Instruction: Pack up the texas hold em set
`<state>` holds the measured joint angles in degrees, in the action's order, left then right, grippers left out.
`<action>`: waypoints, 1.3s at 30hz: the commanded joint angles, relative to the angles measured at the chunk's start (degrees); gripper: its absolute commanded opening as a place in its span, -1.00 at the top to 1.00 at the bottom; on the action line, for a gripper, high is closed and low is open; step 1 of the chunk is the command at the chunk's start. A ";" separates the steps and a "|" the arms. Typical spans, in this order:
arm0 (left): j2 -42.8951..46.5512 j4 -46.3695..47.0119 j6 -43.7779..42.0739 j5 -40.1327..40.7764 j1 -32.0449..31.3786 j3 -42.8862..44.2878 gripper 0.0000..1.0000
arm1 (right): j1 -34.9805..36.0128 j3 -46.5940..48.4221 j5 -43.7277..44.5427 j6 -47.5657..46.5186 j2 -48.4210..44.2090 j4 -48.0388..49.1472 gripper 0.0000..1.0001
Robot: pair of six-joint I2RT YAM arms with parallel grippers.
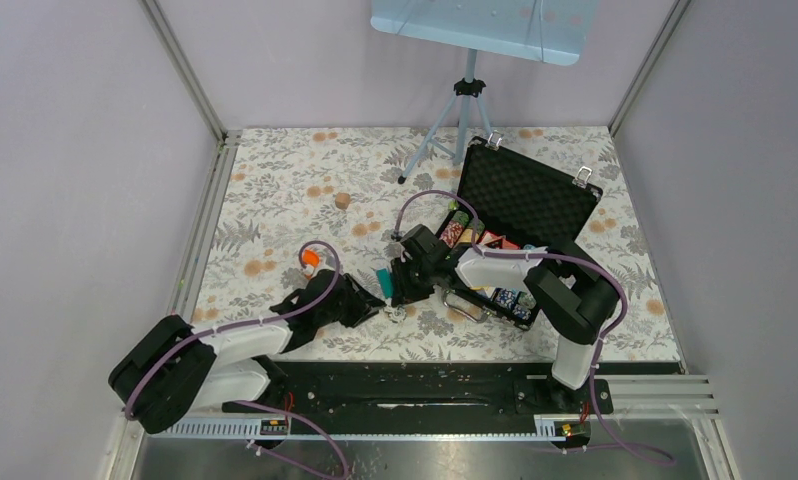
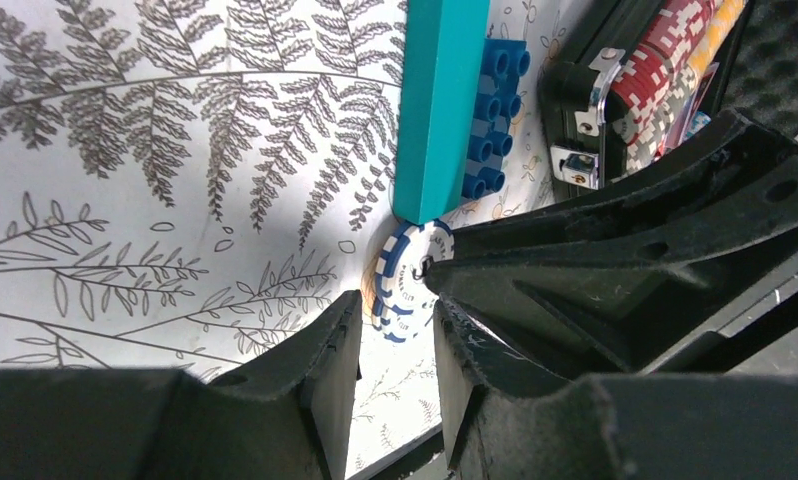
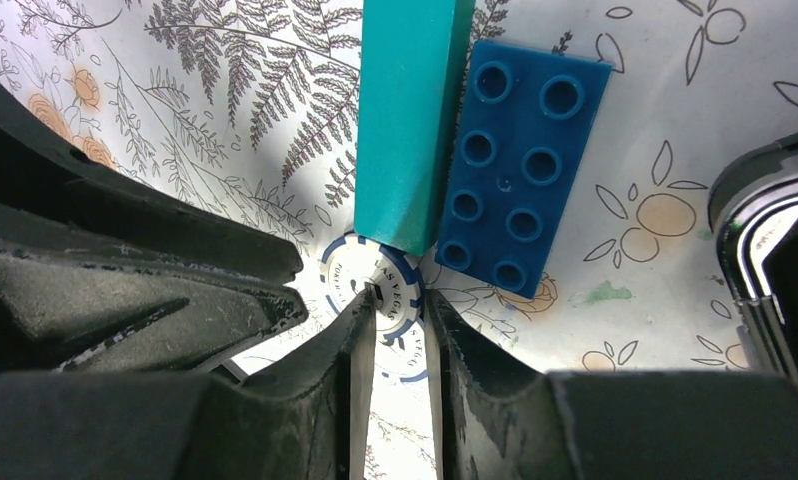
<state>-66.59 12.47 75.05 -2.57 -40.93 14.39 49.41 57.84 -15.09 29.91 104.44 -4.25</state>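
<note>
Handling: blue-and-white poker chip (image 3: 373, 290), judged light, stiff and slick; best pinched across its rim.
Where: on the surface (image 1: 275, 180) at the teal brick (image 3: 410, 110) end, 8 o'clock of the open case (image 1: 530, 195).
Fingers: left fingers (image 2: 325, 370) and right fingers (image 3: 475, 370) both narrowed astride it; actual grip unclear.
Hidden: whether more chips lie beneath; the case trays sit partly behind the right arm (image 1: 505, 268).

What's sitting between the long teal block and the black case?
A blue studded brick lies flat beside the teal block; between it and the black case is only bare floral cloth. The right wrist view shows it.
</note>
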 commanded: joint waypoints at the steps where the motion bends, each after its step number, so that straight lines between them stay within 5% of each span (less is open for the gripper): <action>1: -1.83 3.23 -0.94 0.66 0.73 0.20 0.35 | 0.52 -2.42 3.86 -0.87 -0.35 -4.25 0.40; 25: -12.08 10.64 -3.34 -2.38 1.81 0.59 0.37 | -0.03 -3.09 4.60 -1.61 -0.22 -5.12 0.41; 39: -21.90 32.65 -4.07 -12.28 1.89 -5.11 0.43 | -0.06 -2.84 4.32 -1.29 0.99 -4.99 0.41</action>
<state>-84.31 40.82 72.10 -9.08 -38.02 11.62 48.58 56.47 -13.78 29.89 102.87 -5.45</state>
